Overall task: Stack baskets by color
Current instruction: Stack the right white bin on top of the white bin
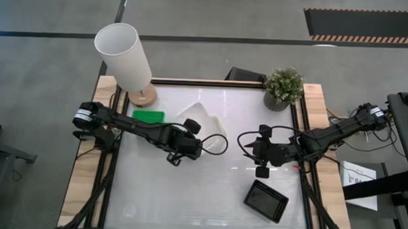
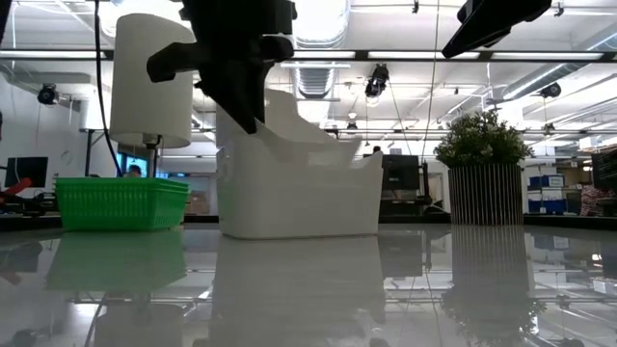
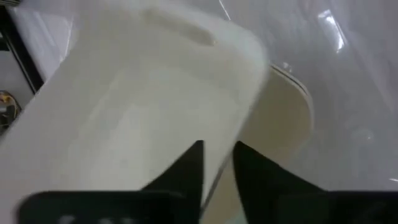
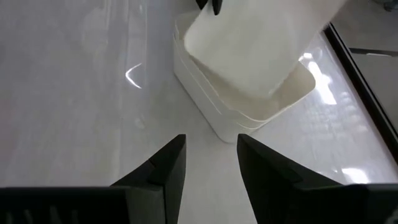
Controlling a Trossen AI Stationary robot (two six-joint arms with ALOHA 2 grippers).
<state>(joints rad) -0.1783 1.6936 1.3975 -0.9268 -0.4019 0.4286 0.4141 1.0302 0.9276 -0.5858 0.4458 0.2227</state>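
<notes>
White basket [image 3: 143, 106], tilted, pinched by its rim in the left gripper [image 3: 217, 168] over the white stack [image 4: 249, 109] near the worktop's far edge; misaligned release could leave it askew. Right gripper [image 4: 211, 162] waits open.

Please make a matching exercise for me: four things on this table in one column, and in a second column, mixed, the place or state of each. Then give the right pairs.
Things
1. green basket
2. black basket
3. top white basket
4. potted plant

Places or states
A. stands at the table's corner, on the right arm's side
B. tilted, above the other white baskets
C. lies flat beside the lamp's wooden base
D. lies alone on the right arm's side, at the opposite end from the plant

Pairs: 1-C, 2-D, 3-B, 4-A
</notes>
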